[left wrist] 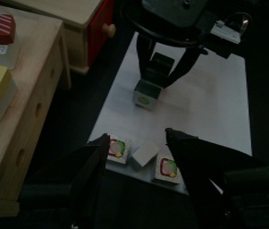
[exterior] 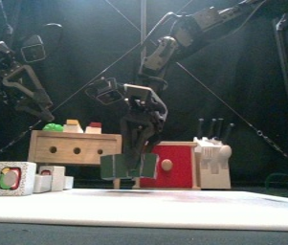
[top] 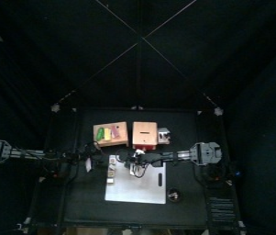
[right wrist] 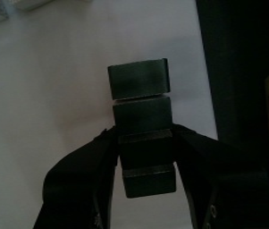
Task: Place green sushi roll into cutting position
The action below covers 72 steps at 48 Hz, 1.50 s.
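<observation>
- A dark green sushi roll (right wrist: 141, 125), a long block made of square segments, is held level in the right gripper (exterior: 131, 163), whose two black jaws are clenched on its sides.
- In the front view the roll's underside sits at, or just above, the flat white rectangular cutting board (exterior: 172, 206); whether it touches cannot be told.
- From overhead, the right gripper (top: 137, 163) has reached across to the board's far end (top: 138, 188), the end nearest the wooden boxes.
- The left wrist view shows the roll (left wrist: 152, 82) held level over the white board (left wrist: 208, 98), with the right arm's black jaws around it.
- The left gripper (left wrist: 140, 148) hovers beside the board with its jaws spread and nothing between them; below it lie two small white sushi pieces with coloured centres (left wrist: 121, 150).
- Behind the board stands a pale wooden box with round holes (exterior: 74, 146), carrying coloured toy food pieces on top.
- Next to that box, behind the roll, stands a red box (exterior: 174, 163), and beside that a white knife block with dark handles (exterior: 211, 158).
- Everything rests on the small black bench (top: 195, 197) inside black curtains.
</observation>
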Tool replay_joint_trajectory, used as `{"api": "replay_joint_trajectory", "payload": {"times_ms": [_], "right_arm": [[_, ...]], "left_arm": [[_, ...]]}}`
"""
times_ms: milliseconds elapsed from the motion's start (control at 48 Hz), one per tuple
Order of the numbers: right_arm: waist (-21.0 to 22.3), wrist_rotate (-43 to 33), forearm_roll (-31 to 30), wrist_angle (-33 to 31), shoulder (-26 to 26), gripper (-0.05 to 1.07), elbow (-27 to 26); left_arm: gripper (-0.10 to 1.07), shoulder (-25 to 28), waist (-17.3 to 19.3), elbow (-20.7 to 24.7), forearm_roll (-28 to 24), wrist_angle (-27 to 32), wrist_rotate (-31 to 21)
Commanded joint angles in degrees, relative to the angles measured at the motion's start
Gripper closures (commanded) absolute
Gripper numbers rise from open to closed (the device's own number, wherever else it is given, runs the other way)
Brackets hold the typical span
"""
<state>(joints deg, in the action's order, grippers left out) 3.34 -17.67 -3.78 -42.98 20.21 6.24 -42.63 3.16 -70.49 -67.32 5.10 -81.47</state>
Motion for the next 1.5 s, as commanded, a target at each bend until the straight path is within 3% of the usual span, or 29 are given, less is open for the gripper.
{"api": "replay_joint_trajectory", "payload": {"times_ms": [0, 250, 812, 1042, 1479], "right_arm": [[0.1, -3.6, -0.6, 0.8, -4.0, 0.34, 0.0], [-1.1, -19.2, -4.5, 2.5, -6.9, 0.34, 3.6], [-11.1, -60.2, -13.7, 0.5, -7.7, 0.34, 4.5], [-12.4, -77.7, -16.3, -5.4, -7.0, 0.34, 4.7], [-12.8, -92.1, -17.1, -10.3, -2.6, 0.34, 1.5]], "left_arm": [[0.08, 0.1, 0.1, 1.4, -0.2, -0.2, 0.2], [0.08, 0.1, 0.1, 1.3, 0.0, -0.5, 0.1], [0.08, 0.1, 0.2, 1.5, 0.4, -0.2, 0.0], [0.08, 0.1, 0.2, 1.4, 0.7, -0.2, 0.2], [0.08, 0.1, 0.2, 1.2, 0.9, -0.4, 0.2]]}}
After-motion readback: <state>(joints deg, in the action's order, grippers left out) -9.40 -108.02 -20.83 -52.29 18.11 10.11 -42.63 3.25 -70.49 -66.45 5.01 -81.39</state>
